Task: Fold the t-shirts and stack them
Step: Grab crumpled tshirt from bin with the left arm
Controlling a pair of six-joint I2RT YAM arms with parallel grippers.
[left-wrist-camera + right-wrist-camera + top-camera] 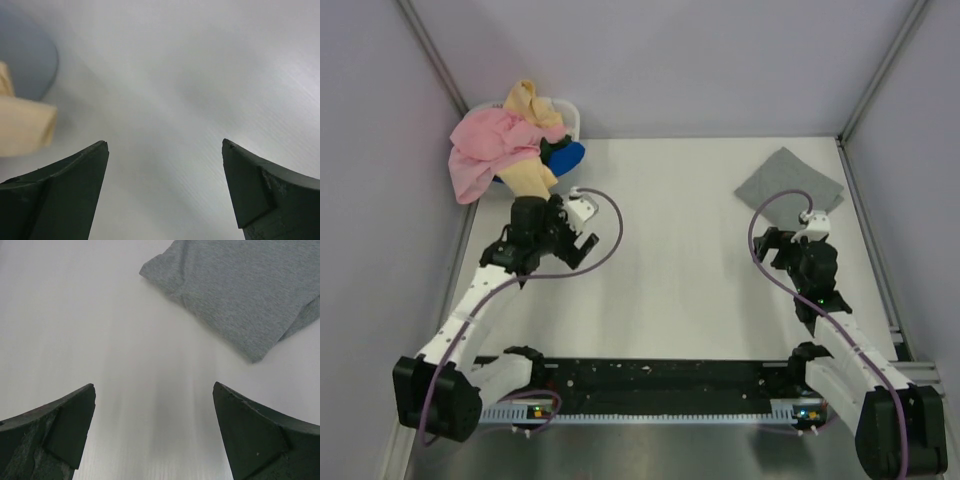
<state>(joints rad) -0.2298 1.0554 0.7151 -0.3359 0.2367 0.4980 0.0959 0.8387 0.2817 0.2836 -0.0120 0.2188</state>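
Your folded grey knit t-shirt (240, 290): flat, far right. Crumpled soft pink tee (490, 145), pale yellow tee (532, 178), blue tee (568, 155) heaped on white plastic tub (570, 110), far left. Your left gripper (165, 145), right gripper (154, 387): jaws wide, empty.

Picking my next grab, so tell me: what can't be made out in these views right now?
Top view: the pink tee and yellow tee cover most of the white tub. What lies under them is hidden, and only a bit of the blue tee shows.
Left wrist view: the yellow tee is blurred and cut off by the left edge.
Right wrist view: the grey tee runs off the top and right edges.
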